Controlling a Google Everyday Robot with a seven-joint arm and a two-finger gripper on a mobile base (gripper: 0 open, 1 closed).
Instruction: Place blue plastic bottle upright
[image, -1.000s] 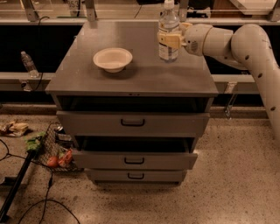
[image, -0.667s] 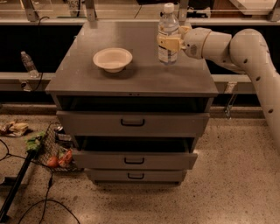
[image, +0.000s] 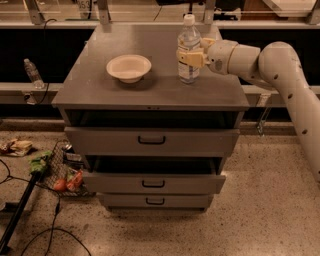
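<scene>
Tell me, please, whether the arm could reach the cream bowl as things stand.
Probably not yet: its end effector, over the cabinet top, is opening around the upright blue plastic bottle. Nothing stands between it and the cream bowl, so once clear of the bottle, the way looks free.

Nothing readable here, honestly. The only thing carrying any print is the blue plastic bottle (image: 188, 41). Its label sits right where the gripper (image: 187, 58) has its open fingers around the bottle's middle, over the back right part of the cabinet (image: 150, 95) top. The bit of label showing just below the gripper is a pale band with a bluish smudge. I can't make out any letters, brand or numbers on it.
</scene>
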